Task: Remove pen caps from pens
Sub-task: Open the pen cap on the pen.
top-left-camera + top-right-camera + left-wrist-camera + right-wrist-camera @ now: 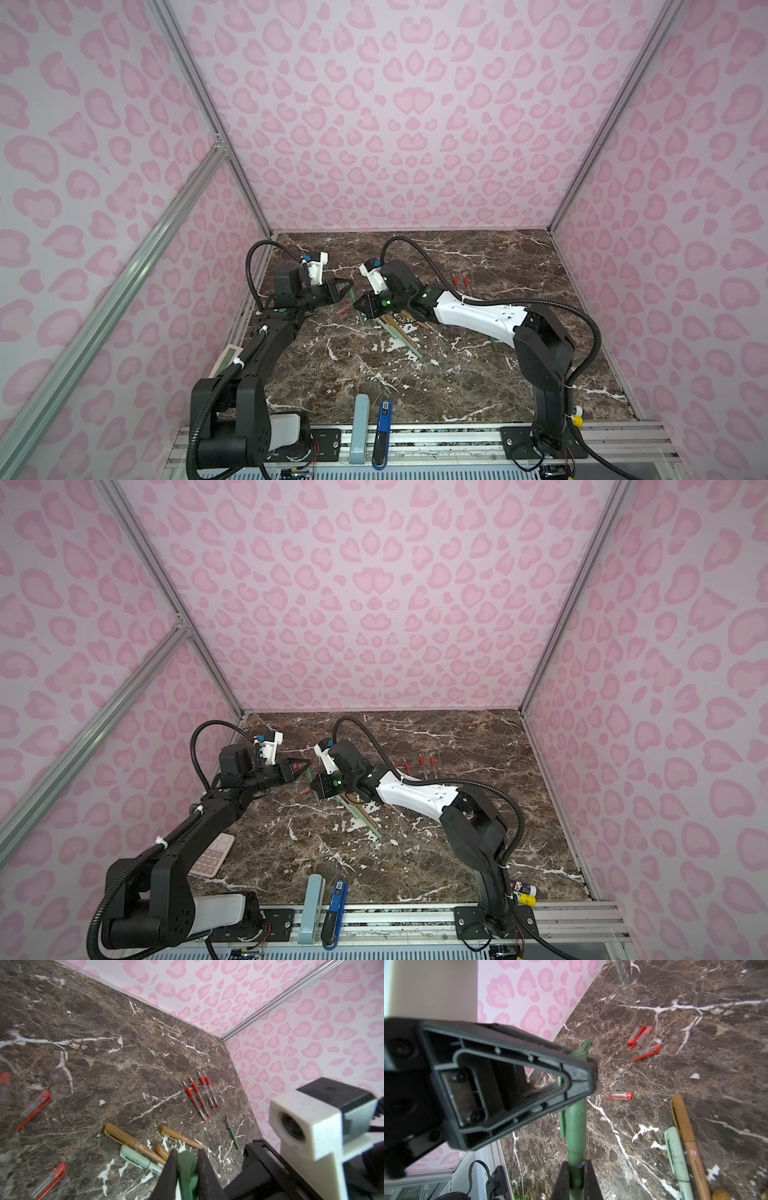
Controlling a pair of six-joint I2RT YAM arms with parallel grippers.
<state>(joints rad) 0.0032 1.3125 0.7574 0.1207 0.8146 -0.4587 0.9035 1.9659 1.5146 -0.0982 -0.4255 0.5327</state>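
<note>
- So, both arms lean inward and meet over the left-middle part of the marble table (415,395). The left arm (270,345) rises along the left wall (187,291) with its wrist turned to the centre. The right arm (478,316) stretches low across the table, its white forearm almost level.
- The left gripper (186,1158) is pressed together on the upper end of a dark green pen (576,1132). This part is probably the pen cap (577,1109), which has a clip on its side, but the black finger covers much of it.
- The right gripper (576,1169) pinches the barrel of the same pen, lower down. The pen hangs tilted in the air between the two.
- The left gripper is near the left wall. Bare marble spreads over the front half of the table.
- At the front edge lie a pale-blue case (360,428) and a blue-and-black tool (383,432), well apart from the grippers. A calculator (212,856) lies beside the left arm.
- Loose red caps (643,1041) lie on the marble near the held pen. Four uncapped red-grip pens (201,1093) lie side by side, further toward the right wall.
- In both top views the right forearm hides part of the tan-brown and sage-green pens (133,1142).
- A small object (524,893) in the front right corner is too small to name.
</note>
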